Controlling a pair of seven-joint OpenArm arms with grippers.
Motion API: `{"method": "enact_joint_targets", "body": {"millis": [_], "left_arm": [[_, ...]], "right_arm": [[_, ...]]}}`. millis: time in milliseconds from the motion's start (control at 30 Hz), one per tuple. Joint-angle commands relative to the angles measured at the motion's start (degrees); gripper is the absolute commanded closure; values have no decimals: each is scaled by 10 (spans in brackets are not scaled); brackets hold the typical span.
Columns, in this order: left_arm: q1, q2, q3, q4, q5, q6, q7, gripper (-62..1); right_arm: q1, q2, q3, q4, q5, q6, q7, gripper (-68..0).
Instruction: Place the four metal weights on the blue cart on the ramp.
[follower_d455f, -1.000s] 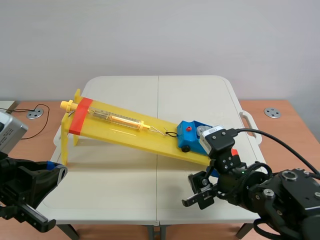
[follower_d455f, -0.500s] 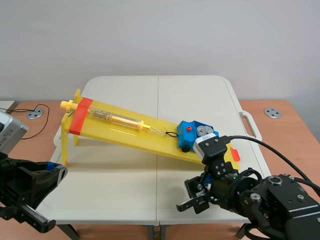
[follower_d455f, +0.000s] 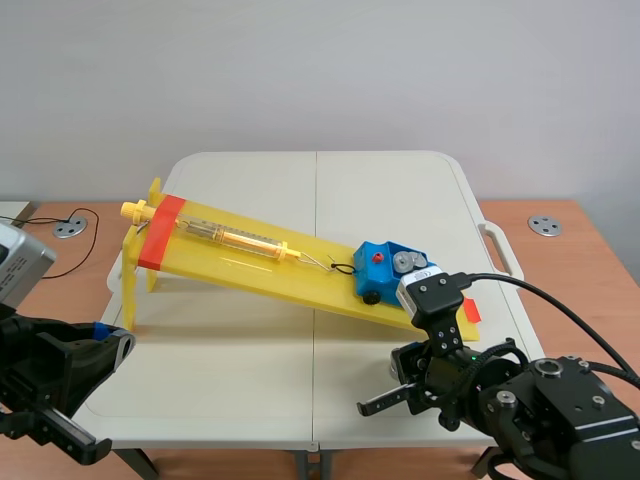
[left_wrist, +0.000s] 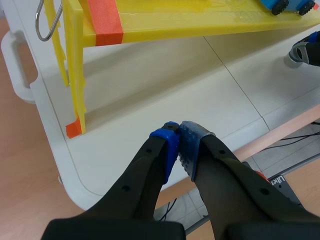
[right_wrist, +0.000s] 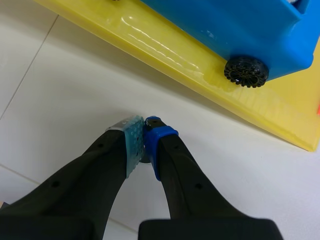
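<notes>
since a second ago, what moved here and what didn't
The right gripper drew back a little from the blue cart toward the robot; it is shut, low over the table by the yellow ramp's low end. Cart, ramp and the shut left gripper stayed put.

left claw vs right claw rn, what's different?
The left claw sits at the table's near edge, by the yellow ramp's raised, legged end. The right claw hangs over the table just short of the ramp's low end. The left claw is far from the blue cart, while the right claw has the cart's wheel just ahead. Shared: both are shut, pads together, but the right one has a small metal weight at its tips.
</notes>
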Motion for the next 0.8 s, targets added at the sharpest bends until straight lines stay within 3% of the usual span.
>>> {"method": "enact_joint_targets", "body": {"millis": [0, 200, 400, 500, 567, 767], "left_arm": [[-3, 6, -8, 26, -30, -14, -55, -31], [-3, 6, -8, 26, -30, -14, -55, -31], [-3, 6, -8, 26, -30, -14, -55, -31], [-3, 6, -8, 26, -30, -14, -55, -31], [-3, 6, -8, 26, -30, -14, -55, -31], [-3, 6, -8, 26, -30, -14, -55, -31]], "right_arm": [[38, 7, -2, 31, 5, -6, 26, -7], [-14, 51, 3, 159, 41, -6, 4, -7], [-89, 81, 48, 300, 91, 6, -30, -6], [-120, 87, 79, 358, 122, 10, -54, -6], [-137, 90, 101, 393, 143, 26, -67, -6], [-148, 91, 146, 458, 160, 42, -84, -7]]}}
